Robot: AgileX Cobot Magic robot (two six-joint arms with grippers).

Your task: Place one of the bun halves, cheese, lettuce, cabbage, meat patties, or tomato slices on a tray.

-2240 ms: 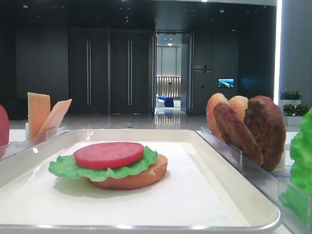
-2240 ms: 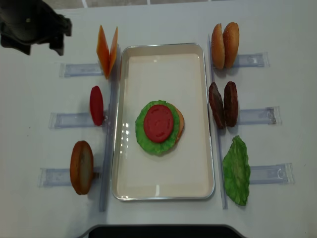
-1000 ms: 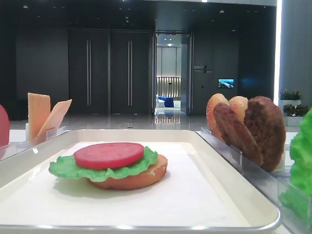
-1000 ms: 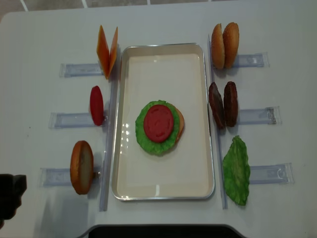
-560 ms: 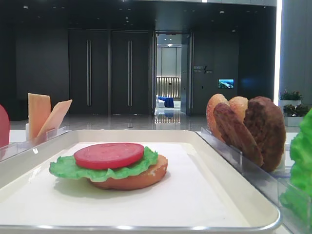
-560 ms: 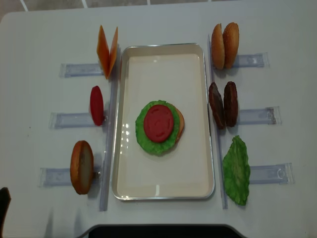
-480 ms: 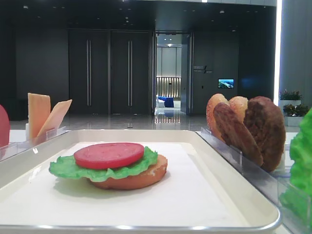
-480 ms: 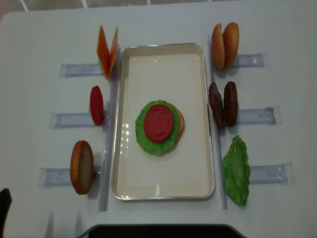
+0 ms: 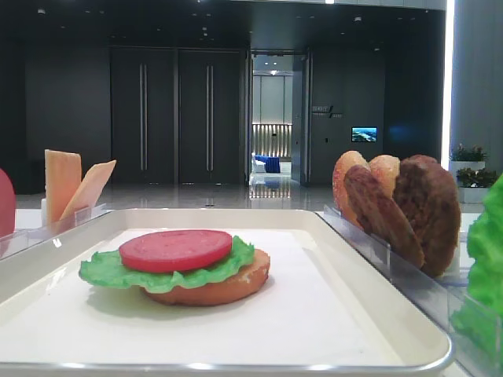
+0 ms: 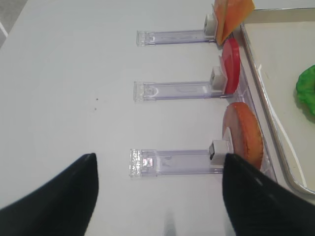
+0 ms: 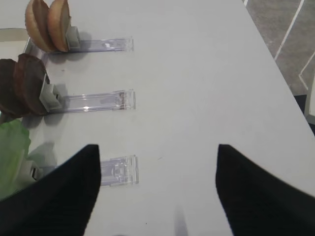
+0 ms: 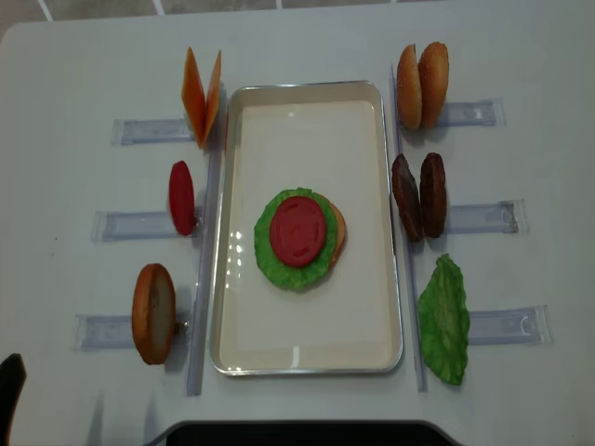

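My left gripper (image 10: 157, 196) and right gripper (image 11: 155, 191) stand wide, holding nothing, above the plain white surface (image 12: 84, 177); dark hall behind.

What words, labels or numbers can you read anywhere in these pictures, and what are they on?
Wall sign beside the doorway, low front view: pale lettering, too small and blurred to read.
Small screen on the same dark wall: a picture only, no readable text.
Tray, food pieces and clear holders: no lettering visible.
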